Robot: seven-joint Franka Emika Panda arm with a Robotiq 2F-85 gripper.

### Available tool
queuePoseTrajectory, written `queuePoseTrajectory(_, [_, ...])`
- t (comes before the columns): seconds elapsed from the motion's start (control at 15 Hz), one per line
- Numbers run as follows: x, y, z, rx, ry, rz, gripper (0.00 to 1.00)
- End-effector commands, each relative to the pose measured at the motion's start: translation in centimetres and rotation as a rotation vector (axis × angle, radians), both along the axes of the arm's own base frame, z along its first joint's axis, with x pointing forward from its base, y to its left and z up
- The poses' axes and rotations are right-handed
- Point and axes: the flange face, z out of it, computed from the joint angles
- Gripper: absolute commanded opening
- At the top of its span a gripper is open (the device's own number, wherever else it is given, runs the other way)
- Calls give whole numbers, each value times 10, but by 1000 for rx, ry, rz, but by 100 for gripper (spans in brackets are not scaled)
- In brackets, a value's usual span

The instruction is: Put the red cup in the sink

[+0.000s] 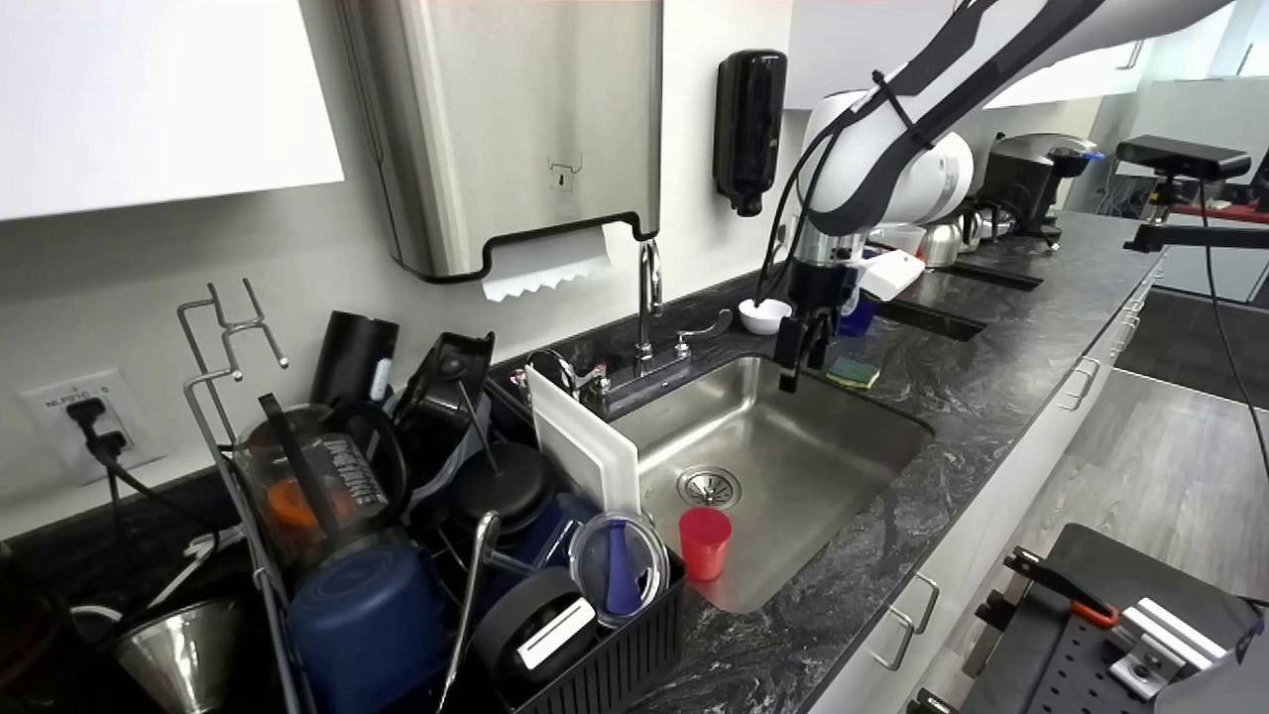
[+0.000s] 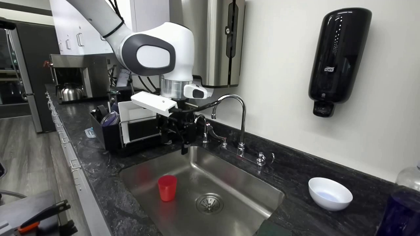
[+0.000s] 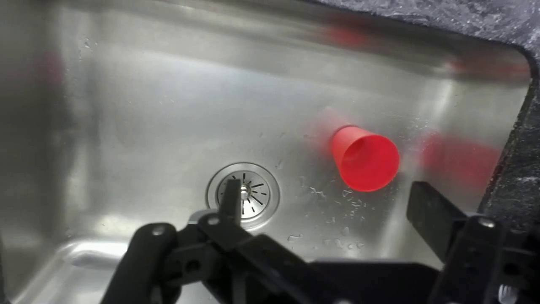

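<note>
The red cup (image 1: 705, 543) stands upright on the floor of the stainless-steel sink (image 1: 793, 446), near the dish-rack end. In an exterior view the cup (image 2: 167, 188) stands beside the round drain in the sink (image 2: 236, 183). The wrist view looks down on the cup's open mouth (image 3: 371, 162) and the sink floor (image 3: 168, 105). My gripper (image 3: 325, 185) is open, its two black fingers wide apart with nothing between them. In both exterior views the gripper (image 1: 803, 369) (image 2: 177, 141) hangs above the sink, higher than the cup and not touching it.
A full black dish rack (image 1: 634, 635) with a white board (image 1: 585, 436) borders the sink. The chrome faucet (image 2: 242, 121) rises along the wall side. A white bowl (image 2: 329, 193) and a green sponge (image 1: 853, 373) lie on the dark counter. A black soap dispenser (image 2: 339, 59) hangs on the wall.
</note>
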Motion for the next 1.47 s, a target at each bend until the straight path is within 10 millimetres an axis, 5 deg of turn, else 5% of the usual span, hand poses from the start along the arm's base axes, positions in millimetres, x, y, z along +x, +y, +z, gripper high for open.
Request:
queuePoseTrajectory(0.0, [1, -20, -1, -13, -10, -25, 100])
queuePoseTrajectory(0.53, [-4, -56, -3, -19, -3, -84, 100])
queuePoseTrajectory(1.4, [-1, -57, -5, -8, 10, -109, 100])
